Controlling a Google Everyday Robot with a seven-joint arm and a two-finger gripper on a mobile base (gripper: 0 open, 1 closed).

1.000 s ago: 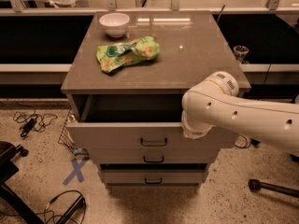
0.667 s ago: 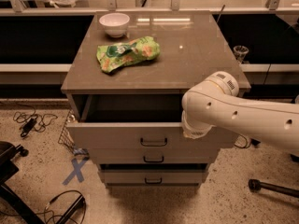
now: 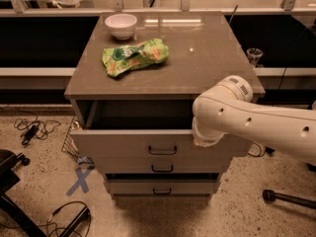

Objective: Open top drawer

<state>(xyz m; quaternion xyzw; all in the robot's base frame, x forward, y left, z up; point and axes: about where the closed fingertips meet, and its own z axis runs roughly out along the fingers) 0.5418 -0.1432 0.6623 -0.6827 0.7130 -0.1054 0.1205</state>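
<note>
Nothing has visibly moved since the earlier frames: drawer, arm and the objects on top are all at the same places. The top drawer [image 3: 123, 144] is pulled out from under the front edge of the tabletop [image 3: 212, 58], and its dark inside shows behind the flat front. Its black handle [image 3: 162, 151] is at the middle of the front. The white arm [image 3: 256, 125] comes in from the right and bends down below the front right corner. The gripper [image 3: 203, 139] is at the upper edge of the drawer front, right of the handle, mostly hidden by the arm; I cannot tell whether it is open or closed. A white bowl [image 3: 121, 24] stands near the far left corner. A green bag [image 3: 134, 57] lies on the left half, closer to the front than the bowl. The two lower drawers [image 3: 128, 166] are almost closed.
</note>
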